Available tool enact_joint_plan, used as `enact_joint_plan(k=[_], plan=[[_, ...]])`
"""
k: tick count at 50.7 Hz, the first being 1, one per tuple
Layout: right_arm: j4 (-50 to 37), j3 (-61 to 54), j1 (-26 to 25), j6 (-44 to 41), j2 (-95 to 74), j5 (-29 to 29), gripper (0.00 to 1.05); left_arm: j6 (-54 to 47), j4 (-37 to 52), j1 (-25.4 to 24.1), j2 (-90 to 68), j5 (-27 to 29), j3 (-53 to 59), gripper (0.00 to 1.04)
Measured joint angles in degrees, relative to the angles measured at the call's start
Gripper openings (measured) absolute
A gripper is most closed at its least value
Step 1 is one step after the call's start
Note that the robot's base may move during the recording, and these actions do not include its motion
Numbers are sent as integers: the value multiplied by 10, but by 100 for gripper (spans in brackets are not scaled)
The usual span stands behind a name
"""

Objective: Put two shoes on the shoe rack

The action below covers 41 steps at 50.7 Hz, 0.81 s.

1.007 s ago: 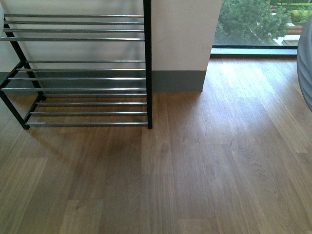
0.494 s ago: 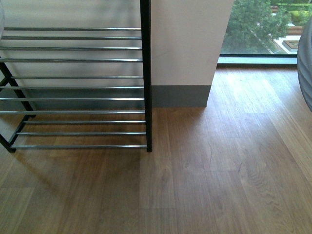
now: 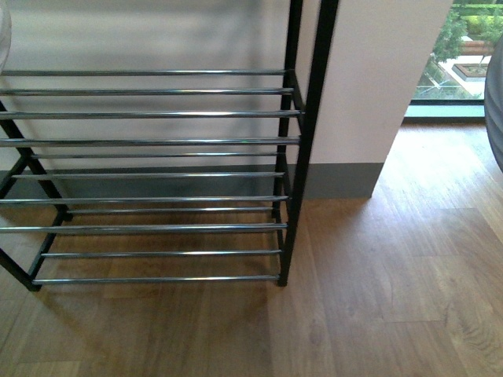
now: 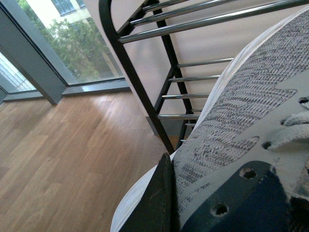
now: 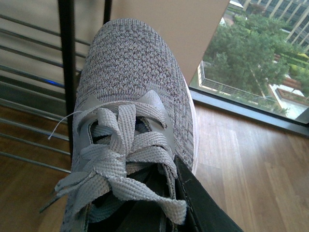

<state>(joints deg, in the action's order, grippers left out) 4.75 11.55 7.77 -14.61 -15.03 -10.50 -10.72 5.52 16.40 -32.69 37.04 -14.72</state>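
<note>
One shoe rack [image 3: 310, 118] stands against the wall [image 3: 369, 86], and the front view shows three of its tiers. The upper two have four round, shiny chrome bars each, and on the lowest I can count three bars clearly. Its frame is thin black metal tube, square-edged at the posts and bent into a smooth curve at one corner in the left wrist view. All three tiers are bare. There are two shoes, one to each arm, and both are off the rack and close in front of it. The left-hand shoe [image 4: 241, 125] has a grey speckled knit upper, a smooth grey overlay with a row of round punched eyelets, a white rounded sole edge and a dark blue lining. The rack's bars run just behind it. One black finger of the left gripper [image 4: 159, 203] lies flat against its side, clamped on it, and the other finger is hidden. The right-hand shoe [image 5: 133, 72] has the same grey knit with a rounded toe, flat woven pale laces and a white sole rim. Its toe sits before a black post of the rack, though whether it touches I cannot tell. The right gripper [image 5: 205, 208] pinches it at the collar, again with one black finger in sight. The floor [image 3: 377, 275] around the rack is brown wood-grain planks. Beside the rack, the wall is pale with a grey skirting strip, and past that is one window [image 3: 464, 47] with green trees outside.
</note>
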Motion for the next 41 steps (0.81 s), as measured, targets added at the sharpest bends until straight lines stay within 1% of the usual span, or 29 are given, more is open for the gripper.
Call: enact_joint_plan(k=[6,14,18,24,32,38,41], plan=[[0,0,0,0,0,2,1,0,0,0,0,1,0,2],[0,0,1,0,-1,18,1,0,0,-3,3,20,0,2],[1,0,1,0,1,17,1,-1,0,-3,3,17,0,2],[1,0,1,1,1,2,1,0,0,1,2,-10,0,2],[1,0,1,0,1,0,1,-1,0,0,1,7,0,2],[1,-1,1,0,0,0,1,-2,0,0,1,-3,0,2],[1,-1,1,1,0,6,1,-2,0,0,1,2,0,2]])
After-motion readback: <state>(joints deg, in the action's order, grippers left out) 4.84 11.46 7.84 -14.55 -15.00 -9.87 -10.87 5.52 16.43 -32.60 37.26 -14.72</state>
